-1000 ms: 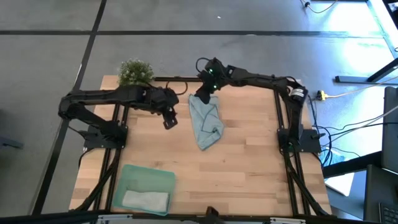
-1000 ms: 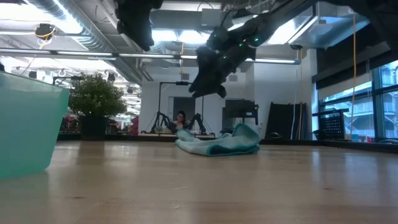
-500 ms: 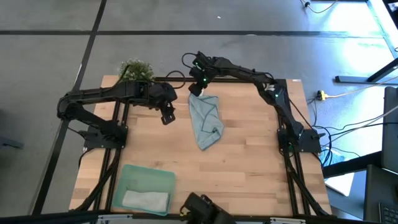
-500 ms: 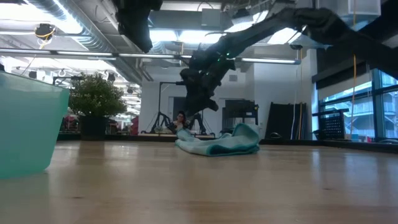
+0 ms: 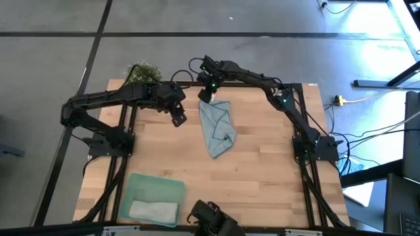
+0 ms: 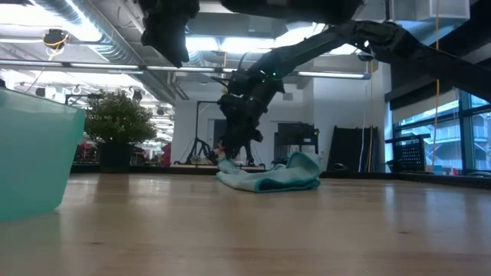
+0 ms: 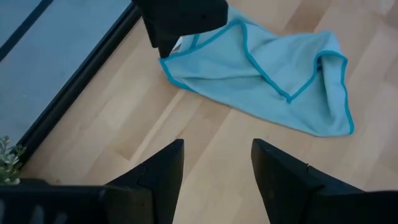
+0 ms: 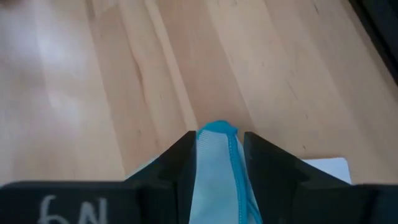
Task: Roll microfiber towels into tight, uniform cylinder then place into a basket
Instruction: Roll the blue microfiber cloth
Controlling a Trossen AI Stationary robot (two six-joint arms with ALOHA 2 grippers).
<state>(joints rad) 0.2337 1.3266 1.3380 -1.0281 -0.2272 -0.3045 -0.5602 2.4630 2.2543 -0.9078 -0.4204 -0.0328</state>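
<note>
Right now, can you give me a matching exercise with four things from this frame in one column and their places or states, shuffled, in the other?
Things:
1. light blue microfiber towel
2. pale grey microfiber towel
3. left tool
4. right tool

States:
A. fingers apart over bare wood
B. inside the translucent mint-green plastic basket
C. part open around a towel corner
D. crumpled on the wooden table

Pairs: 1-D, 2-B, 3-A, 4-C
</note>
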